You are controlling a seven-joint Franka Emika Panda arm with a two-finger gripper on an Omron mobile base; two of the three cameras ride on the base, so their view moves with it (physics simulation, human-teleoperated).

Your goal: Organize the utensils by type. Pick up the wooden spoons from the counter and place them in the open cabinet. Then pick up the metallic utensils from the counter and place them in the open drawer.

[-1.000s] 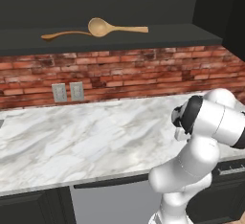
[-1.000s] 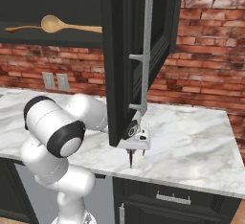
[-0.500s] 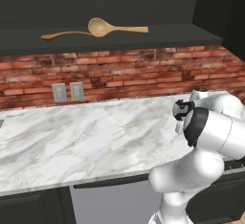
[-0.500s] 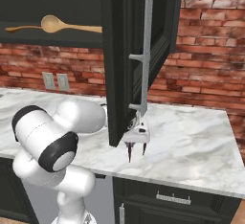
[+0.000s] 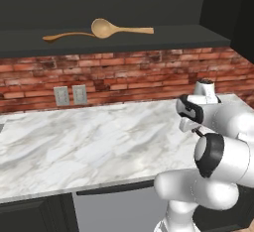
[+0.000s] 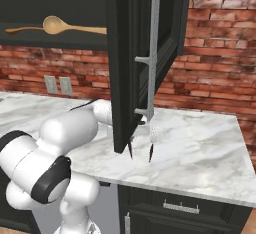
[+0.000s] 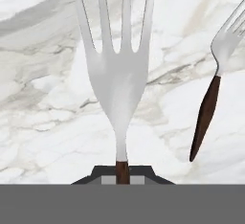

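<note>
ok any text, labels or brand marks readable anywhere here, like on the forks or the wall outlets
None: no readable text in these views.
Silver-headed, dark-handled fork in the fingers: unmarked.
Second silver fork lying on the white marble counter: unmarked.
Grey wall outlets: blank.

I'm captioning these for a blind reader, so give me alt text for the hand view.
A silver-headed fork fills the middle, its dark handle clamped in the shut gripper at the bottom, prongs pointing up. A second fork lies to its right on the white marble counter.
</note>
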